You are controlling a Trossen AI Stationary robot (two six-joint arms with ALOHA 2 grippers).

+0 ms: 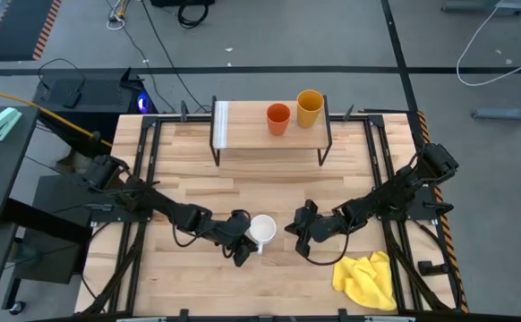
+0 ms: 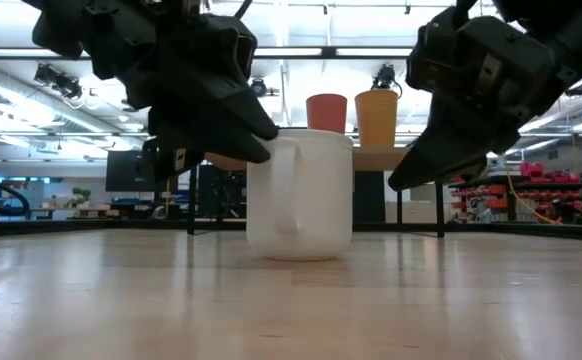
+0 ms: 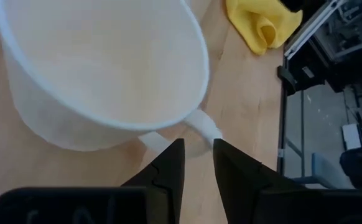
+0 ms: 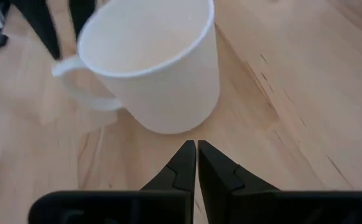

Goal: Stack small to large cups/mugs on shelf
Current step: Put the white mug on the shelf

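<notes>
The white mug (image 1: 262, 230) stands upright on the tabletop near its middle, its handle (image 3: 201, 129) toward the near-left. My left gripper (image 1: 243, 248) is at that handle, narrowly open, a fingertip (image 3: 178, 148) on either side of the handle's outer end; I cannot tell whether they touch it. My right gripper (image 1: 300, 234) hovers shut just right of the mug (image 4: 159, 74), apart from it. The red-orange cup (image 1: 278, 118) and the taller yellow-orange tumbler (image 1: 310, 108) stand side by side on the right half of the shelf (image 1: 243, 134) at the far edge.
A crumpled yellow cloth (image 1: 368, 279) lies near the table's near-right corner. The shelf's left end has a whitish strip (image 1: 221, 123), with bare board between it and the cups. Black rails (image 1: 381, 161) run along the table's left and right sides.
</notes>
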